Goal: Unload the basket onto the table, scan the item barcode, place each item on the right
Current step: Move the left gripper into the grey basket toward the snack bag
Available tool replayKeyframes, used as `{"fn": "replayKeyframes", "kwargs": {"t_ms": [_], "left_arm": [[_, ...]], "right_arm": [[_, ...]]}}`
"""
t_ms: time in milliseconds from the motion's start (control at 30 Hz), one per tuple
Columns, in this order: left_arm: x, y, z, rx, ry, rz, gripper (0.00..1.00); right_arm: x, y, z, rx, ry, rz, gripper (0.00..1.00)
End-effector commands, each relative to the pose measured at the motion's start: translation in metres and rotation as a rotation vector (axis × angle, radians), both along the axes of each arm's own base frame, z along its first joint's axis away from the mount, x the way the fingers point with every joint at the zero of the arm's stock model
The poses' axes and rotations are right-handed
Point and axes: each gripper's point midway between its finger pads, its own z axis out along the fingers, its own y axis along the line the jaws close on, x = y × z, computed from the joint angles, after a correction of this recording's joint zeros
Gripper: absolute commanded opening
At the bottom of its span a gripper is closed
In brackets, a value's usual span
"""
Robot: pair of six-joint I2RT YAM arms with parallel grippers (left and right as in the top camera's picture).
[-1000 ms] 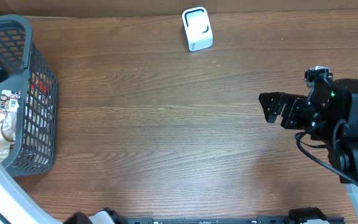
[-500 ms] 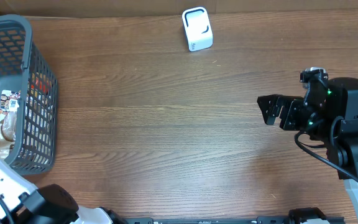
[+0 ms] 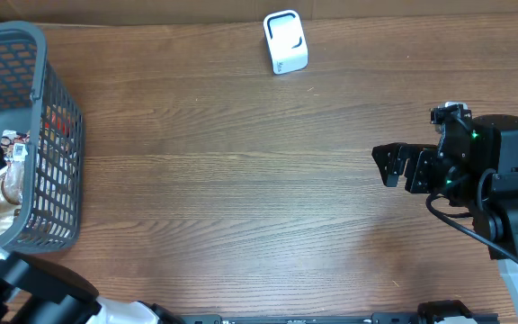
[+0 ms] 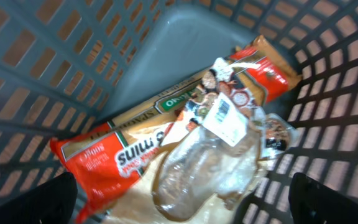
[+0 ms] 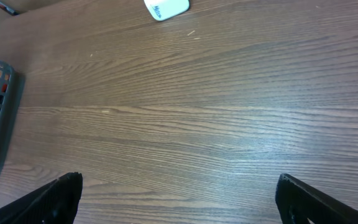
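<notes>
The left gripper (image 4: pixel 197 202) hangs inside the basket (image 3: pixel 61 162) with its jaws spread wide and holding nothing. It looks down at the goods, so I judge it is choosing what to pick. A clear bag (image 4: pixel 197 168) lies on top of the pile at the basket floor. Its white label (image 4: pixel 224 118) with the barcode faces up, and this is probably the item to scan. Under the bag lies a red packet (image 4: pixel 117 165) with a brown strip.

The right gripper (image 3: pixel 394 166) waits over the table (image 3: pixel 223 198), well apart from the basket on the opposite side. Its jaws are also fully apart and empty (it seems parked there so it does not block the way).

The scanner (image 3: pixel 285 41) stands well apart from the basket, near the far table edge. Between the basket and the scanner the wood is bare, so a carried item has free passage.

The tight place is the basket itself. Its grid walls rise close around the pile, so the fingers should go straight down and lift straight up over the rim.
</notes>
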Motion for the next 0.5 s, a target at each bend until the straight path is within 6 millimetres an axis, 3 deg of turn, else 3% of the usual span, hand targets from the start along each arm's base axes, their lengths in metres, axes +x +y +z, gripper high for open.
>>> {"fn": "replayKeyframes", "kwargs": {"t_ms": [0,167,467], "left_arm": [[0.010,-0.001,-0.028,-0.033,0.023,-0.108,1.00],[0.022,0.002,-0.064,-0.071,0.064,-0.145,1.00],[0.039,0.013,-0.092,-0.052,0.071,-0.193,1.00]], "right_arm": [[0.002,0.000,0.011,-0.021,-0.038,0.018,1.00],[-0.002,0.000,0.007,-0.023,-0.017,0.018,1.00],[-0.004,-0.001,0.004,-0.026,0.000,0.015,1.00]]}}
